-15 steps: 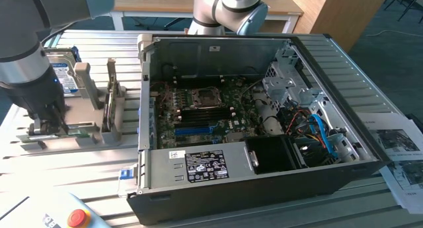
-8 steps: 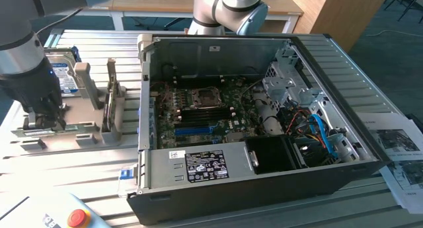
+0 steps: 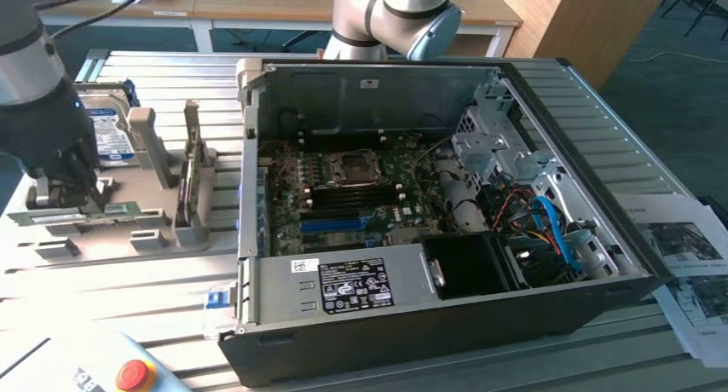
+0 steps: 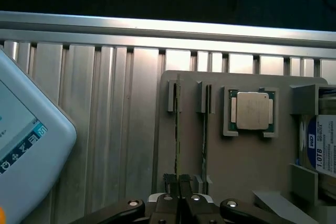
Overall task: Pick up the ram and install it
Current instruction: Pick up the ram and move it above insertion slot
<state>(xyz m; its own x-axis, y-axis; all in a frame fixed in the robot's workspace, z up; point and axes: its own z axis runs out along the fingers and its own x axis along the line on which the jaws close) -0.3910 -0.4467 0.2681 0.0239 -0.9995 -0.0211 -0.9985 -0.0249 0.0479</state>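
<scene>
Green and thin, the ram [image 3: 114, 212] hangs from the gripper just above a grey holder plate [image 3: 119, 249] on the ribbed aluminium bench [image 3: 148, 305]. It is at the exterior view's left, outside the open computer case [image 3: 455, 324].

The arm's end effector [image 3: 71, 203] reaches down onto the stick near its middle. In the wrist view its two dark fingers [image 4: 169, 182] are drawn together on the ram's [image 4: 177, 124] upper edge, clamped on it. The stick is lifted above the holder's small grey posts.

Just beside it, in a parallel slot, runs a second thin dark strip [image 4: 206, 124]. This is a board, not a bare slot.

On the same plate a square silver processor chip [image 4: 253, 109] rests in its own recess, and a hard drive [image 3: 108, 136] stands at the plate's far side.

The case lies on its side with the motherboard [image 3: 376, 200] exposed. On the board are the processor socket [image 3: 347, 166] and a long blue expansion slot [image 3: 341, 224]. The power supply [image 3: 341, 285] fills the case's near edge.

A teach pendant [image 3: 108, 366] with a red stop button [image 3: 135, 375] lies at the near left of the exterior view. Printed sheets [image 3: 683, 264] lie on the bench at the exterior view's right.
</scene>
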